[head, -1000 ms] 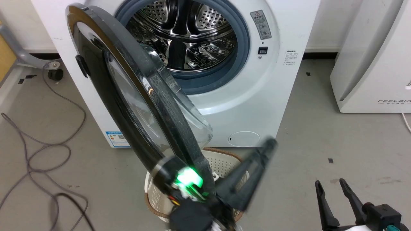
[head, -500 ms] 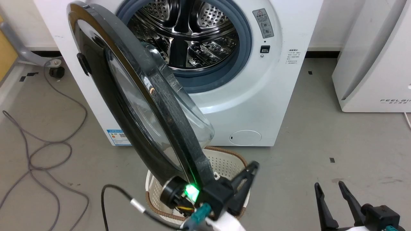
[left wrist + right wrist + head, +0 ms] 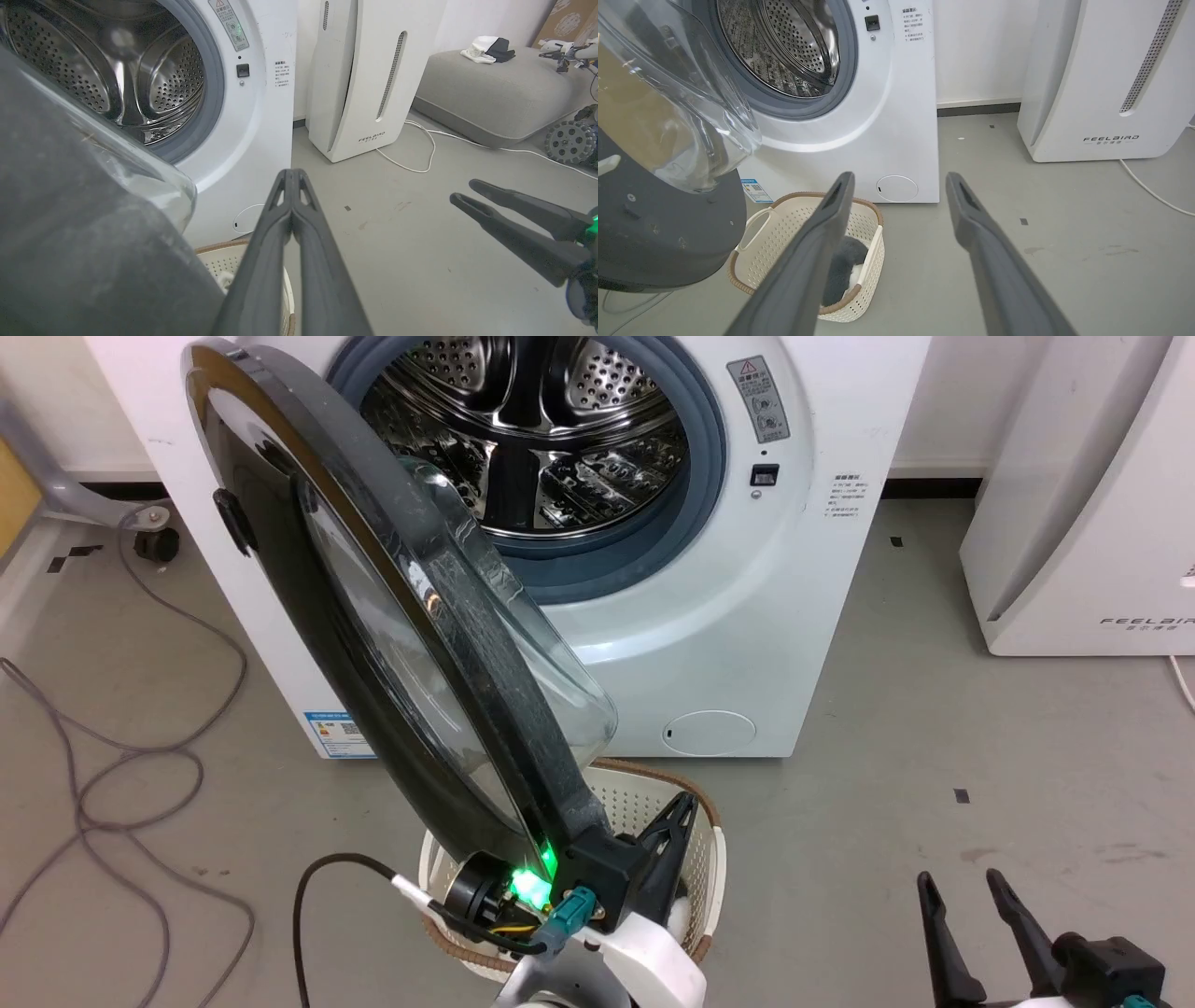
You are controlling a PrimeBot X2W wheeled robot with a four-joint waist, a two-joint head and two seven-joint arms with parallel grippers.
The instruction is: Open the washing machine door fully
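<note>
Head view: the washing machine door (image 3: 373,644) stands swung out from the front of the washing machine (image 3: 728,616), hinged on that machine's side nearer the robot's left. It looks about half open, so the task is not done.
Left hand (image 3: 686,803): fingers pressed together on nothing, low in front of the washing machine, just beside the door's inner rim. Whether it touches the rim cannot be told.
Right hand (image 3: 960,882): fingers spread wide, empty, well apart from the washing machine.
Slip risk: closed fingers pushing a smooth curved rim may slide off, and the door could swing back toward the washing machine.
Basket risk: the laundry basket (image 3: 709,831) sits just in front of the washing machine under the door's free edge, so a low sweep could knock it.
Cable risk: the wrist cable (image 3: 317,887) loops near the door's bottom edge and might snag.
</note>
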